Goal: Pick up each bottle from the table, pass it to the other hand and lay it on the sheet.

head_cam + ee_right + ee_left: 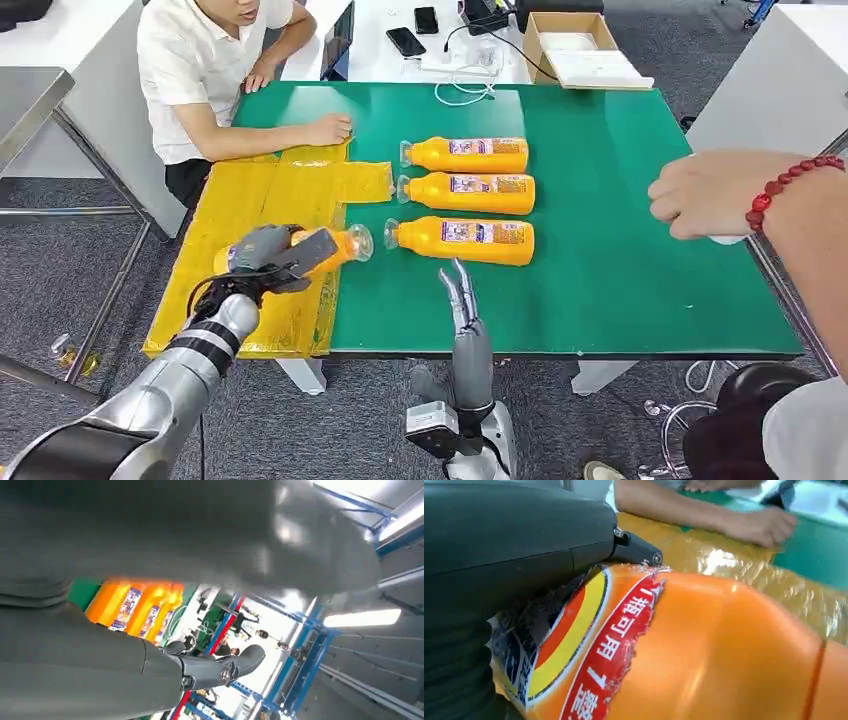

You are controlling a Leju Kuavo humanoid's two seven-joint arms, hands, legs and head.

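My left hand [272, 255] is wrapped around an orange bottle [335, 249], holding it on its side just over the yellow sheet [265, 200], its clear cap [361, 241] poking out past my fingers toward the green table [620, 260]. From the left wrist view, my grey thumb [524, 540] presses across the torn label [589, 645] on the bottle's body. I judge the bottle to be stiff plastic, smooth and a bit slippery where the label is ragged, and probably weighty if full, so the broad middle of the body is the place to hold it, not the narrow neck. My right hand [460, 290] stands empty just inside the table's near edge, fingers straight and apart, pointing up toward the nearest of the three remaining bottles. That nearest bottle [465, 241] lies just beyond my right fingertips, the middle bottle [470, 193] behind it, and the far bottle [468, 154] behind that, all on their sides with caps toward the sheet. Farther off, a person's hand [328, 129] rests at the sheet's far edge, and another person's hand [700, 195] with a red bead bracelet [790, 180] hovers off to my right.
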